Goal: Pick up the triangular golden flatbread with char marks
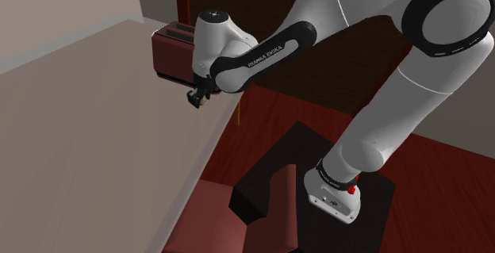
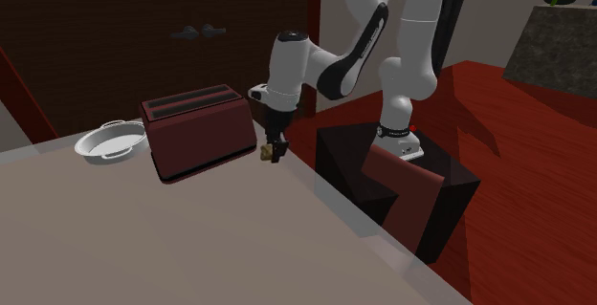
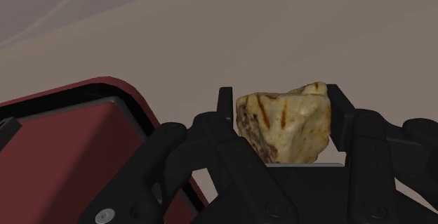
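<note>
Gripper [image 3: 281,102] around charred flatbread [image 3: 284,130], red toaster [image 3: 63,142] alongside

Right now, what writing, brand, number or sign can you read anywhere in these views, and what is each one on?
"FRANKA EMIKA": white letters on the arm's dark forearm cover, shoulder view.
Pale marks on the big black joint ring: too small to read.
No text on the red toaster, the white dish or the flatbread clasped in the end effector.
</note>
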